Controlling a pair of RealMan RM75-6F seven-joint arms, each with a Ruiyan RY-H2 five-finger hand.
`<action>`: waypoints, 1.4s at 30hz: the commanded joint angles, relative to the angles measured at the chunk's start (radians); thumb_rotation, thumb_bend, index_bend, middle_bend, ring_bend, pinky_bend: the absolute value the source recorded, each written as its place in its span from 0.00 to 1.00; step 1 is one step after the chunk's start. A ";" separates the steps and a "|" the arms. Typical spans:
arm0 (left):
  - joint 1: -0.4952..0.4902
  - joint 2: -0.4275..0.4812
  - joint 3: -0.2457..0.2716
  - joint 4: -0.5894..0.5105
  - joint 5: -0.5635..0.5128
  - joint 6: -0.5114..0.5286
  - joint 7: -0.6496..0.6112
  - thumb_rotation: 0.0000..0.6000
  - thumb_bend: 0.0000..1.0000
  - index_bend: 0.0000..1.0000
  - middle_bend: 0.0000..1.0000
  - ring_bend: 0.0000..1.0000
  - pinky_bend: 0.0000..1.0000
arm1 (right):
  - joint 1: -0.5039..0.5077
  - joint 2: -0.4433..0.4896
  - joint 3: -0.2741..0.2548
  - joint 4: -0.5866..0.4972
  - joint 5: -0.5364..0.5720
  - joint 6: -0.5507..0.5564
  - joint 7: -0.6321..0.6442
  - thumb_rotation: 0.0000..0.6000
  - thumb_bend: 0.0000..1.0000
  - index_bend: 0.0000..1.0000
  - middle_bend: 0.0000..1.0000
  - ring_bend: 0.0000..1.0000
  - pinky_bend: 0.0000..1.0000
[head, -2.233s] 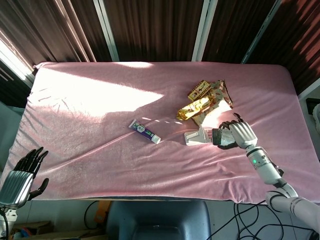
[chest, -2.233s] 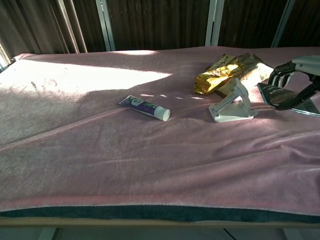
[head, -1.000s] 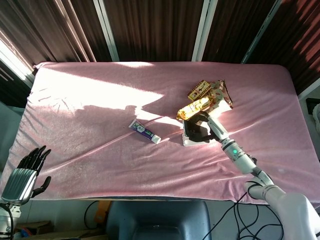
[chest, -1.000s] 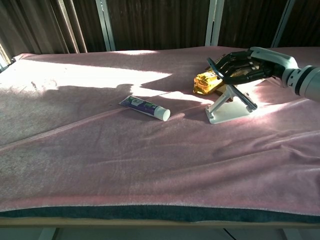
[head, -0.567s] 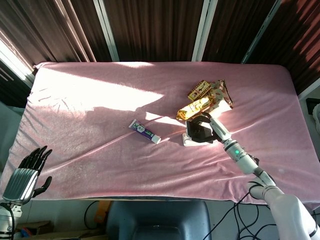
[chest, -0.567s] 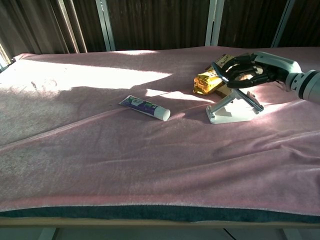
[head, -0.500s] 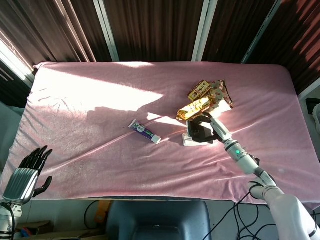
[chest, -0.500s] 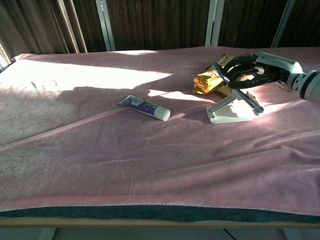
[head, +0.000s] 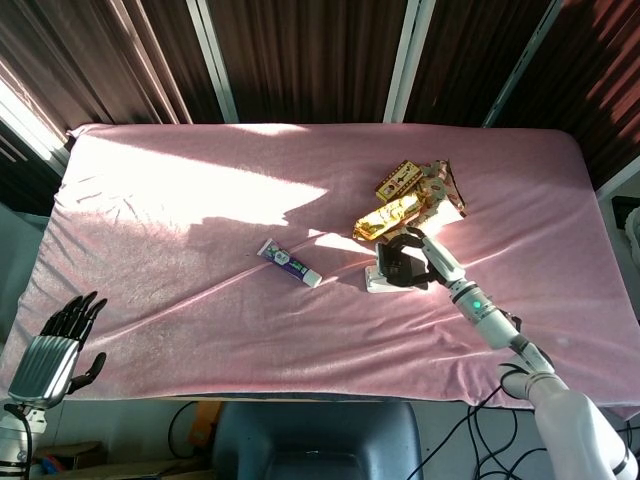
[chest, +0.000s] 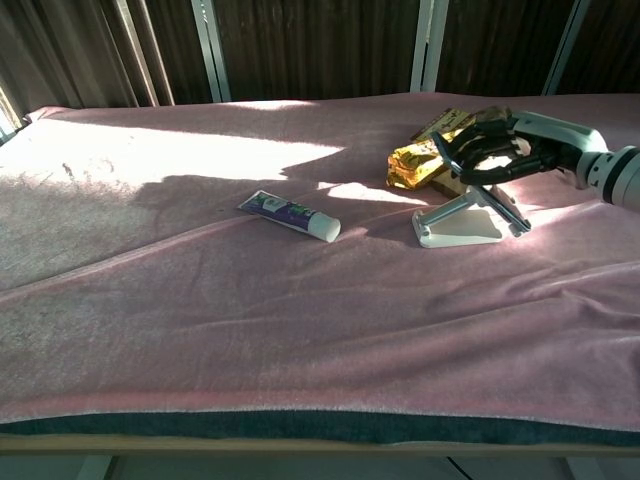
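Pink velvety cloth (head: 200, 200) is covering the whole table, wrinkled and crossed by a bright patch of sunlight on its far left part, with dark vertical slats and pale metal posts running along behind it. Much of the right hand (head: 405, 259) (chest: 490, 150) is sitting in shadow, so the exact contact of its dark fingers (chest: 462, 148) is hard to make out; they are curling down over a dark flat phone (chest: 480, 190) that is leaning on a white stand (head: 379, 277) (chest: 458, 225), and they appear to be gripping the phone's upper end, though whether they are truly clamping it or only resting on it I cannot tell for certain. The stand is sitting right of the middle of the table, its base flat on the cloth. Just beyond it a gold snack packet (head: 388, 217) (chest: 420, 160) is lying half in sun, partly covered by the hand in the chest view, and further back a patterned box (head: 398, 180) and a crumpled wrapper (head: 442, 190) are crowding together, their print too small to read. A toothpaste tube (head: 289, 263) (chest: 290, 214) is lying well apart to the left, cap pointing near and right. The left hand (head: 48, 352) is hanging off the near left corner, higher than the table top, fingers spread and holding nothing; it is showing only in the head view.
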 joint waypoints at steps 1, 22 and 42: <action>0.000 0.001 0.001 0.000 0.001 0.001 -0.002 1.00 0.37 0.00 0.00 0.03 0.18 | -0.002 -0.003 -0.002 0.003 0.000 0.003 0.003 1.00 0.27 0.65 0.67 0.34 0.11; 0.005 0.008 0.006 -0.003 0.016 0.017 -0.018 1.00 0.38 0.00 0.00 0.03 0.18 | -0.014 0.070 -0.015 -0.068 -0.002 0.043 -0.023 1.00 0.15 0.00 0.11 0.01 0.00; 0.027 0.027 0.008 0.008 0.035 0.065 -0.077 1.00 0.37 0.00 0.00 0.03 0.18 | -0.518 0.591 -0.101 -1.115 0.186 0.465 -1.646 1.00 0.15 0.00 0.00 0.00 0.00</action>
